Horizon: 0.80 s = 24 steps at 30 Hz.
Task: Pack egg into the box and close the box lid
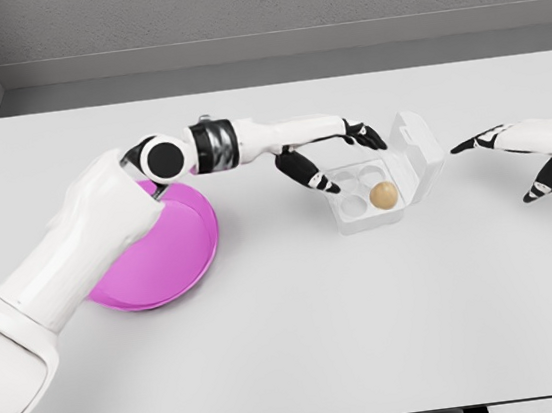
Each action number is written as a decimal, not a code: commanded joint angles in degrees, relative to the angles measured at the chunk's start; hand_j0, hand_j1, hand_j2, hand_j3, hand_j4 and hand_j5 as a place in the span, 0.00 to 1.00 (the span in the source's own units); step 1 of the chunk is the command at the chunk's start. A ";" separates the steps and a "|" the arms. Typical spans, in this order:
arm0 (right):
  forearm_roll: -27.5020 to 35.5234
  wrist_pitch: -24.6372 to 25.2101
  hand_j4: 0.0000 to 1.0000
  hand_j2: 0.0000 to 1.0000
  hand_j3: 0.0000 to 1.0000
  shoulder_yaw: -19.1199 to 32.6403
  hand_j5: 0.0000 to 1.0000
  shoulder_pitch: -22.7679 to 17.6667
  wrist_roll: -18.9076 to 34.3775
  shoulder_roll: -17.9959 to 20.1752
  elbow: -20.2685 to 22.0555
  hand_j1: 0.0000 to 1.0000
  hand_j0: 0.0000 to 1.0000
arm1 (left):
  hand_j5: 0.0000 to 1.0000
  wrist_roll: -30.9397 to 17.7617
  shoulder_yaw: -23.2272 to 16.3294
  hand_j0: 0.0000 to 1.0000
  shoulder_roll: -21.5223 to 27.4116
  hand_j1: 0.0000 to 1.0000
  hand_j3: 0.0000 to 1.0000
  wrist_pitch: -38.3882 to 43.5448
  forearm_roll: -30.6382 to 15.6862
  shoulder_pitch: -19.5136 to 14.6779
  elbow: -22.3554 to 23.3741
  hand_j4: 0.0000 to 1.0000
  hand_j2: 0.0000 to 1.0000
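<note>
A white egg box (357,212) lies open at the table's centre right, its lid (417,146) tilted up at the back right. One tan egg (384,194) rests in the box's right-hand cup; the other cups look bare. My left hand (339,161) reaches across from the left and hovers over the box's left rear edge, fingers spread and holding nothing. My right hand (513,165) is open to the right of the lid, apart from it, fingers pointing toward the box.
A shallow magenta plate (177,259) sits on the left, partly hidden under my left upper arm (87,230). The white table (303,344) runs to a grey wall at the back.
</note>
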State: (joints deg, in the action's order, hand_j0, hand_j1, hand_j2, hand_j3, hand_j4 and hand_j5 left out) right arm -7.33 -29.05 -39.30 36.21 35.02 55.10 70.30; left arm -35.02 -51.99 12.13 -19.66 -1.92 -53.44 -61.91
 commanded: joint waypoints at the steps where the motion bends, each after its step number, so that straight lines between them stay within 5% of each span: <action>1: 0.30 0.05 1.00 1.00 1.00 0.10 1.00 0.00 -0.02 0.09 0.02 1.00 1.00 | 0.83 0.02 0.05 0.83 4.83 0.83 0.83 0.32 -4.32 0.00 -4.53 0.83 0.83; 3: 0.30 0.05 1.00 1.00 1.00 0.62 1.00 0.00 -0.02 0.00 0.02 1.00 1.00 | 0.84 0.02 -0.31 0.84 8.70 0.84 0.84 0.41 -6.52 0.26 -8.31 0.84 0.84; 6: 0.30 -0.04 1.00 1.00 1.00 0.89 1.00 -0.18 -0.02 -0.08 0.02 1.00 1.00 | 1.00 0.02 -0.66 1.00 15.90 1.00 1.00 0.06 -8.10 0.44 -14.81 1.00 1.00; 8: 0.30 -0.04 1.00 1.00 1.00 0.89 1.00 -0.26 -0.02 -0.26 0.02 1.00 1.00 | 1.00 0.02 -0.75 1.00 23.11 1.00 1.00 0.67 -13.64 0.97 -20.88 1.00 1.00; 13: 0.30 0.05 1.00 1.00 1.00 0.63 1.00 -1.32 -0.02 -3.51 0.54 1.00 1.00 | 1.00 0.02 0.13 1.00 29.53 1.00 1.00 0.59 -13.82 4.75 -25.62 1.00 1.00; 24: 0.39 0.23 1.00 1.00 1.00 0.89 1.00 0.79 -0.02 -3.77 1.16 1.00 1.00 | 1.00 0.02 0.22 1.00 33.05 1.00 1.00 0.50 -13.82 5.89 -26.07 1.00 1.00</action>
State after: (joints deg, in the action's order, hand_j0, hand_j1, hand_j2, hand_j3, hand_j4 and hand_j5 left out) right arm -7.30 -28.94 -38.48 37.09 35.02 51.22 71.19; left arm -35.02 -51.85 44.91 -19.28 -15.37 -47.55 -87.90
